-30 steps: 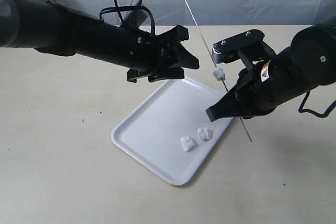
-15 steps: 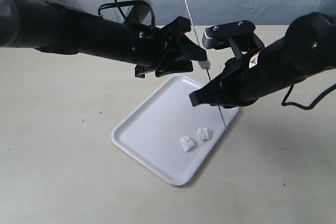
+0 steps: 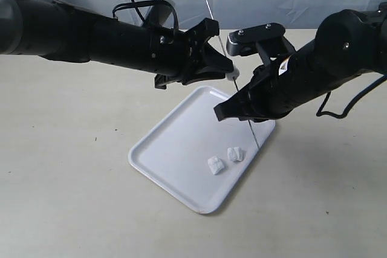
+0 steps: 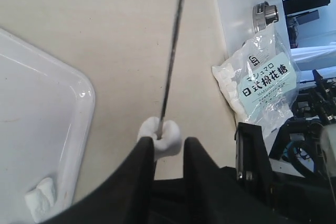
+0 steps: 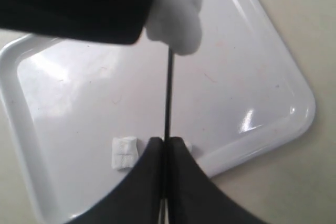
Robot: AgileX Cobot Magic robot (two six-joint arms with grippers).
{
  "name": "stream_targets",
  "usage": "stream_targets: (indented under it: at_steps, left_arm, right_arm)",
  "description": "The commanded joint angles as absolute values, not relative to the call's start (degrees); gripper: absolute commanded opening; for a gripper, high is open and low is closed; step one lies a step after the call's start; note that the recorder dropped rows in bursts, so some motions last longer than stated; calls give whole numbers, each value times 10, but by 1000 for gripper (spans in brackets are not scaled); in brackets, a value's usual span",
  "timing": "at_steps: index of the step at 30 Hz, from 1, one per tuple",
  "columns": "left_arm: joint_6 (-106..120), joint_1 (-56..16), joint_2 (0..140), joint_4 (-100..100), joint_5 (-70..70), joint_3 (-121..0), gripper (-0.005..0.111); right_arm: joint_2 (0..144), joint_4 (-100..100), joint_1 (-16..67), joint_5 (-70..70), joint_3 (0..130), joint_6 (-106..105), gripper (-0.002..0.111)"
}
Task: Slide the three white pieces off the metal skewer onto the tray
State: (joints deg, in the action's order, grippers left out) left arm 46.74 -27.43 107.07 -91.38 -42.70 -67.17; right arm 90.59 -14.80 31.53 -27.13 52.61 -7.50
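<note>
The thin metal skewer (image 3: 211, 13) stands tilted over the white tray (image 3: 175, 149), with my right gripper (image 3: 239, 112) shut on its lower part (image 5: 168, 93). One white piece (image 3: 233, 75) is still threaded on the rod. My left gripper (image 4: 169, 142) is narrowly open, and its fingertips (image 4: 146, 148) straddle the rod right at that piece (image 4: 160, 132), one finger touching it. Two other white pieces (image 3: 215, 165) (image 3: 236, 153) lie loose on the tray near its right rim. In the right wrist view one lies beside my fingers (image 5: 125, 152) and the other is mostly hidden behind them.
A bag of marshmallows (image 4: 260, 85) lies at the table's edge past the left gripper, next to a metal fitting (image 4: 264, 11). Both black arms (image 3: 91, 37) (image 3: 338, 58) hang over the tray's far end. Beige tabletop (image 3: 66, 173) surrounds the tray.
The right arm has carried the skewer left toward the left gripper. The left gripper has reached right and narrowed its fingers around the threaded piece.
</note>
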Motion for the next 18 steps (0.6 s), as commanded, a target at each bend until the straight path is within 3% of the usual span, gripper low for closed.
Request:
stream_targets:
  at_steps: [1,8,11,18]
  left_arm:
    - [471,-276,1070,-912,-434,-670,20]
    - [480,-276,1070,-912,-434,-670,19]
    - [488,-276,1070,-910,-417,-670,2]
    - [503,-275,1070,-916,-373,-670,0]
  right_arm:
    - [906,-142,314,-258,529,-79,-1]
    - [906,-148,314,-248,529,-79,-1]
    - [906,-148,314,-250,529,-79,-1]
    - [906,-145,314,-267,529,-82,-1]
